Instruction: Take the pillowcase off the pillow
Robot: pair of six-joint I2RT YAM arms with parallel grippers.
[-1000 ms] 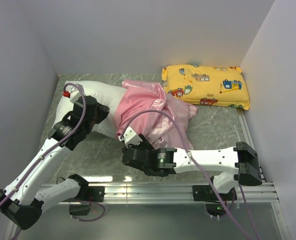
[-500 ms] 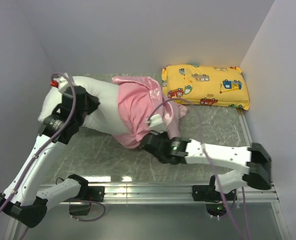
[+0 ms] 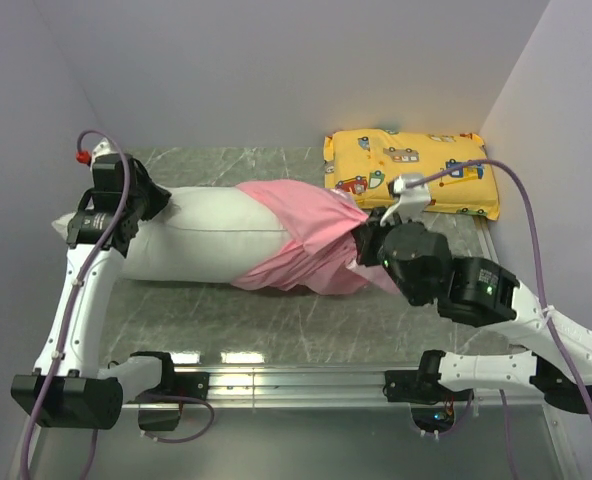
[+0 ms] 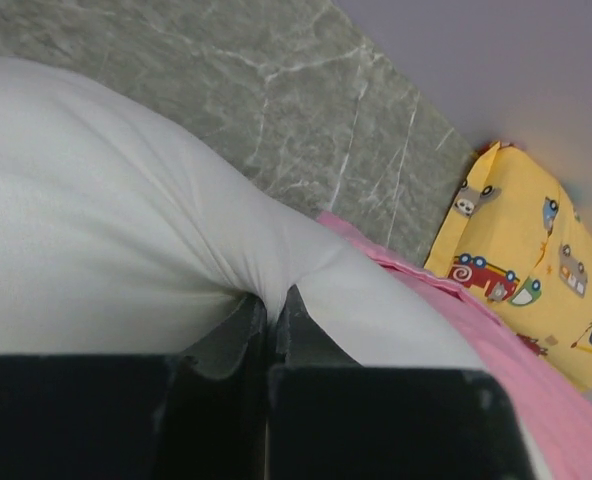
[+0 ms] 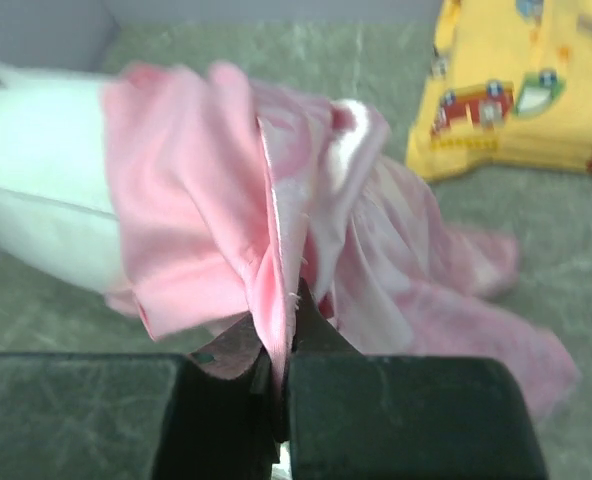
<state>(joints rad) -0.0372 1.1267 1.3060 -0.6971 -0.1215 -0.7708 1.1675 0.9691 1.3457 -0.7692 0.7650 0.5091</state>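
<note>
The right gripper [image 5: 276, 345] is clamped shut on a thin bunched fold of the shiny pink satin pillowcase [image 5: 196, 190]. The left gripper [image 4: 268, 325] is closed on a small tuck of the plump white pillow [image 4: 96, 220] at its left end. The pillow lies stretched between them along the grey marbled table [image 3: 276, 320]. Its left half is bare, and the pink cover is gathered around its right half.

Satin is slippery, so a sharp pull may draw the fold out of that narrow pinch. If the left tuck slips instead, the pillow probably drags rightward inside its cover. The bunched cloth could also cinch around the filling. The right arm works close to the yellow pillow printed with cartoon vehicles [image 3: 416, 170] and may shove it.
</note>
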